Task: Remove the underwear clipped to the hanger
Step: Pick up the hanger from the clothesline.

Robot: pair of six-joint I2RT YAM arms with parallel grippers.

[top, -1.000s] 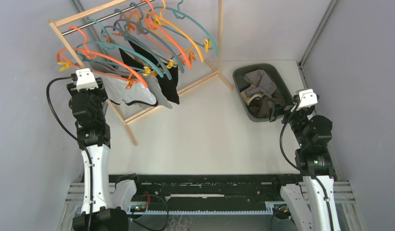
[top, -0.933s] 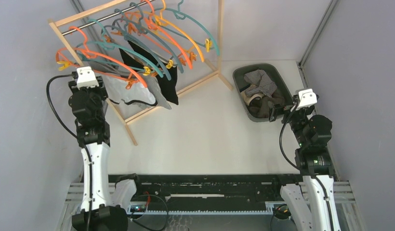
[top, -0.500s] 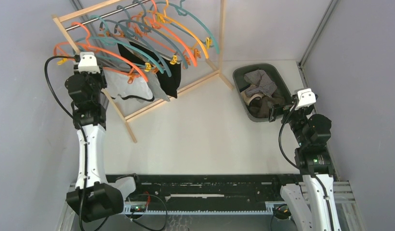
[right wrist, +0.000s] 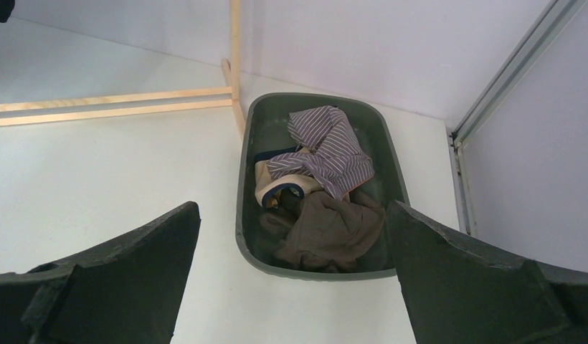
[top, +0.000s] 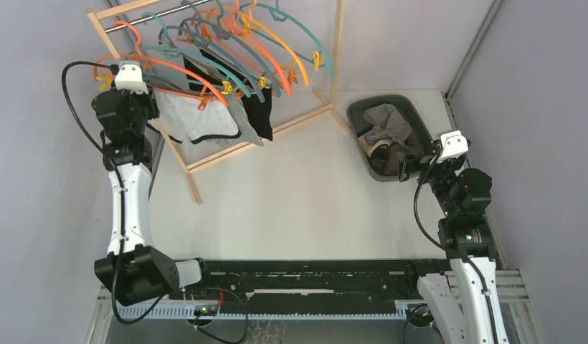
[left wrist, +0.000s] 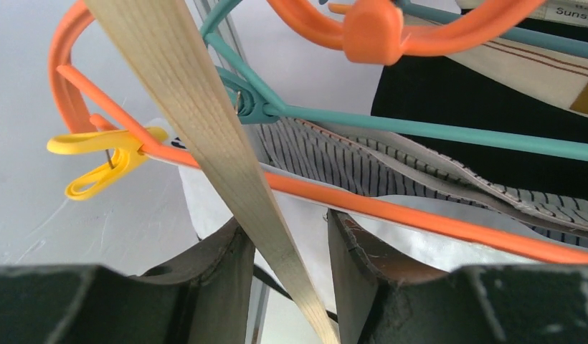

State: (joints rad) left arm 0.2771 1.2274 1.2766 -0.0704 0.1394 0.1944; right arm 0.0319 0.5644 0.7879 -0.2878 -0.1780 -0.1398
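The underwear hangs clipped on hangers on a wooden rack: a white pair with black trim (top: 194, 122), a grey pair (top: 241, 123) and a black pair (top: 259, 115). An orange hanger (top: 183, 75) carries the white pair (left wrist: 434, 215), with a yellow clip (left wrist: 105, 154) at its left end. My left gripper (top: 149, 115) (left wrist: 285, 222) sits at the rack's left wooden post (left wrist: 205, 122). The post runs slantwise between the two fingers and touches only the left one. My right gripper (top: 409, 163) (right wrist: 292, 206) hangs wide open with nothing in it, over the near end of the bin.
A dark green bin (top: 363, 107) (right wrist: 242, 215) at the back right holds a striped shirt (right wrist: 327, 147) and a brown cloth (right wrist: 334, 233). Several teal, orange and yellow hangers crowd the rail. The rack's floor bars (top: 234, 147) cross the table. Grey walls stand close on both sides.
My left arm has stretched forward and its jaws have narrowed around the post. The whole rack has shifted toward the back, and the hangers and cloth swung with it. The right arm has not moved.
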